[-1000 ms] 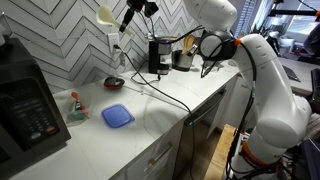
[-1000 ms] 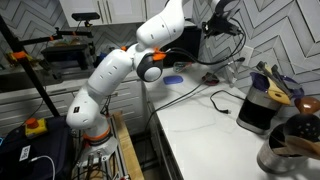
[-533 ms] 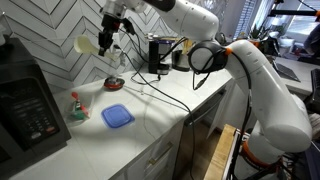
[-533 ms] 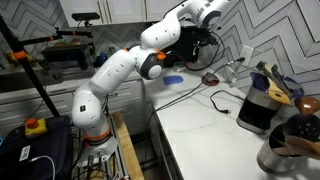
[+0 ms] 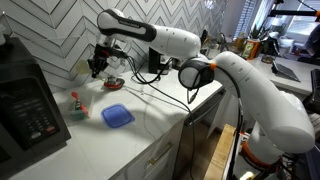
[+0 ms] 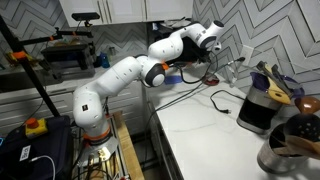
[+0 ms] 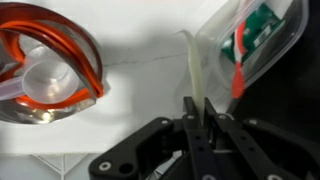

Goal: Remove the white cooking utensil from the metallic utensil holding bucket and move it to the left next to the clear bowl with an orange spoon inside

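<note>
Bowl (image 7: 35,108): on the counter (image 5: 150,125), spoon (image 7: 88,65) inside
Utensil (image 7: 194,70): in wrist view, between bowl at left and container (image 7: 255,45) at right
Lid (image 5: 117,116): on counter, before bowl and utensil

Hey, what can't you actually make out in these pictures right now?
Wrist view: the gripper hides the lower end of the white utensil; the left edge cuts off the clear bowl; the plastic packet is blurred and cropped at top.
Second exterior view: the utensil can't be made out.

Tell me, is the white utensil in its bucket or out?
Out: the fingers pinch the white utensil beside the clear bowl holding the orange spoon.
</note>
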Robot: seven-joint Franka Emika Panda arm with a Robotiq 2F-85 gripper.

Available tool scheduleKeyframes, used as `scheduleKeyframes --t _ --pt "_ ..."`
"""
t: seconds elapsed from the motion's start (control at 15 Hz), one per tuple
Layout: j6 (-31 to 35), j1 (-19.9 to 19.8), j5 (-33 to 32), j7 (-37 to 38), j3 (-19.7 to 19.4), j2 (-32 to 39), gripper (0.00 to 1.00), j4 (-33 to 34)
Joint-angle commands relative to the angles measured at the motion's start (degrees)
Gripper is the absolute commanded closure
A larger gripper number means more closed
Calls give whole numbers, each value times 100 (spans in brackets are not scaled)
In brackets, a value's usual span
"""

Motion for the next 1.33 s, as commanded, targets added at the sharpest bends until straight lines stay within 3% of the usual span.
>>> scheduleKeyframes --t 0.0,0.4,0.47,0.6,0.87,1.13,1.2,1.27 --pt "320 -7 -67 189 14 468 97 184" --pt "220 16 -62 81 85 740 97 168" --pt "147 25 -58 92 96 709 65 163" --pt "74 61 -135 99 52 513 59 97" --pt "-229 229 -594 145 -239 -95 28 47" --pt "196 385 -917 -527 -270 -620 1 219" --pt "146 281 -745 -292 -163 -446 0 165" --pt "145 302 -755 -307 -162 -569 9 170"
